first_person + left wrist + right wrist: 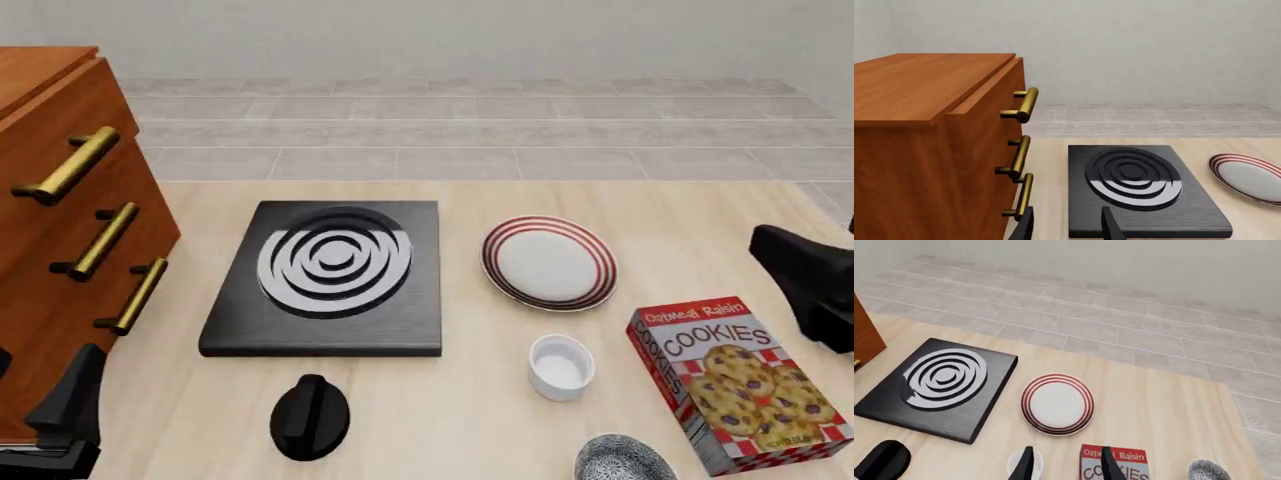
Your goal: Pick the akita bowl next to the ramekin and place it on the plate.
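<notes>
The akita bowl, speckled grey inside, sits at the near table edge just in front of the white ramekin and is partly cut off by the frame. The red-ringed plate lies beyond the ramekin, right of the burner. My left gripper is open with nothing in it, low beside the cabinet and far left of the bowl. My right gripper is open and holds nothing, raised at the right side above the ramekin and the cookie box. The plate also shows there.
A wooden cabinet with brass handles stands at the left. A black burner slab lies mid-table. A black rounded object sits near the front. The cookies box lies right of the ramekin. A second speckled bowl sits beyond the box.
</notes>
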Robot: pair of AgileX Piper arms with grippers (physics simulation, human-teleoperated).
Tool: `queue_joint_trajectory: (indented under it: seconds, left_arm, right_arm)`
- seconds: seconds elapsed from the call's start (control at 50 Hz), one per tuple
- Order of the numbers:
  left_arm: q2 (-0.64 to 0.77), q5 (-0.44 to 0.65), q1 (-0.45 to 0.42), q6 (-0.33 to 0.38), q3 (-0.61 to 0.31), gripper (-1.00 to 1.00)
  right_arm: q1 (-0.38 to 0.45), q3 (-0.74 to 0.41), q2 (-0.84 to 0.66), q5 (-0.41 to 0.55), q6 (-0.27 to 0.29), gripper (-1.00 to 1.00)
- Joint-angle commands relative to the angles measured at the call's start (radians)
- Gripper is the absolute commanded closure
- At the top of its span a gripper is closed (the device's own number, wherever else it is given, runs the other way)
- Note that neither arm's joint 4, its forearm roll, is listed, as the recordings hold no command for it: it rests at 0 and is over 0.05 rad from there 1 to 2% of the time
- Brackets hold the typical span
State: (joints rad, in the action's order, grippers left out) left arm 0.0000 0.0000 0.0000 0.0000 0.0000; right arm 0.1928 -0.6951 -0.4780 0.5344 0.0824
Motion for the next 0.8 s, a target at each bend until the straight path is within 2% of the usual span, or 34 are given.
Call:
queue_joint_trajectory:
  seconds: [0.02, 0.24, 0.28, 0.3, 0.58, 0.76, 0.8]
  left_arm:
    - [0.0, 0.0, 0.0, 0.0, 0.0, -1.0]
    - [0.0, 0.0, 0.0, 0.0, 0.0, -1.0]
    - [0.0, 0.0, 0.0, 0.0, 0.0, -1.0]
    - [0.0, 0.0, 0.0, 0.0, 0.0, -1.0]
    - [0.0, 0.0, 0.0, 0.0, 0.0, -1.0]
    - [0.0, 0.0, 0.0, 0.0, 0.0, -1.0]
    - [0.0, 0.0, 0.0, 0.0, 0.0, -1.0]
  right_arm:
    - [0.021, 0.029, -0.035, 0.011, -0.039, -1.0]
    - [-0.013, 0.048, -0.057, 0.034, -0.025, -1.0]
    - [-0.004, 0.07, -0.068, 0.024, -0.056, -1.0]
    - [-0.011, 0.078, -0.068, 0.022, -0.041, -1.0]
    - [-0.029, 0.054, -0.098, 0.077, -0.044, -1.0]
    - [-0.018, 0.075, -0.094, 0.103, -0.091, -1.0]
    - [-0.023, 0.079, -0.089, 0.106, -0.084, -1.0]
